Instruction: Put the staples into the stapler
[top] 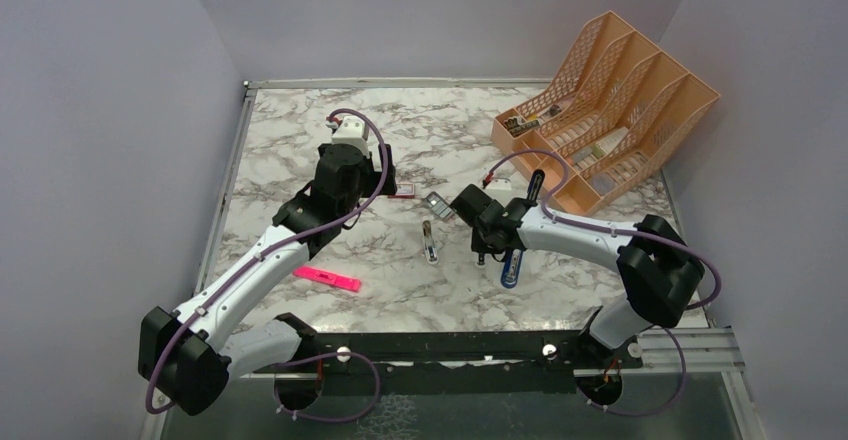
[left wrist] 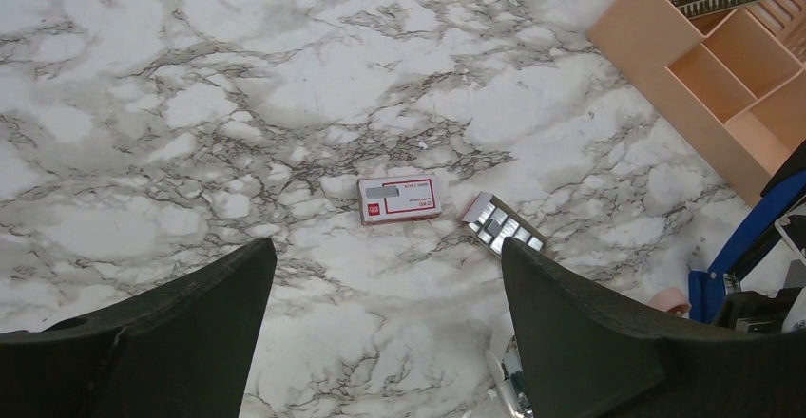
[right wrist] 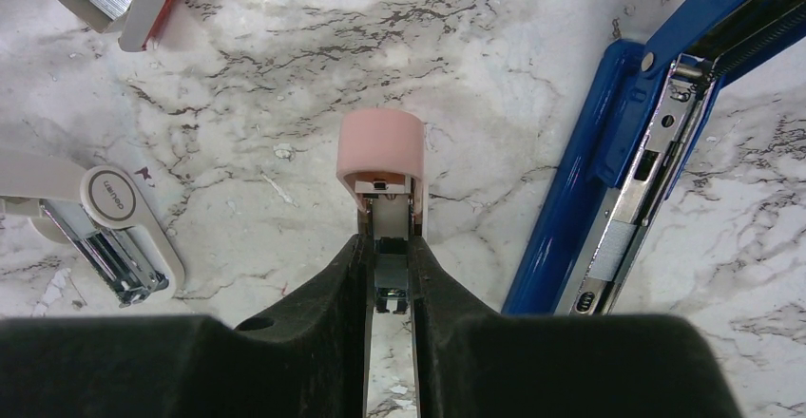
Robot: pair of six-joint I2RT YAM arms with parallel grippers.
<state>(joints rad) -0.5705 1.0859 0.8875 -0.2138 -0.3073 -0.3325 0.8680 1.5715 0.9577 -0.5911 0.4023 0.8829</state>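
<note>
My left claw (left wrist: 388,256): spread wide — hovering above the staples (left wrist: 504,228) and red-and-white box (left wrist: 399,198).
My right claw (right wrist: 388,247): pinching the pink stapler (right wrist: 380,147) — blue stapler (right wrist: 608,180) just beside.

Marble table (top: 430,130) holds highlighter (top: 327,278), box (left wrist: 400,198), staples (left wrist: 502,226), white stapler (top: 429,242), blue stapler (top: 511,265) — and rack (top: 610,110).

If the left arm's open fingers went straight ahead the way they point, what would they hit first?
Probably bare marble towards the back of the table, beyond the small red-and-white box; depth is unclear, so perhaps the back wall instead.
</note>
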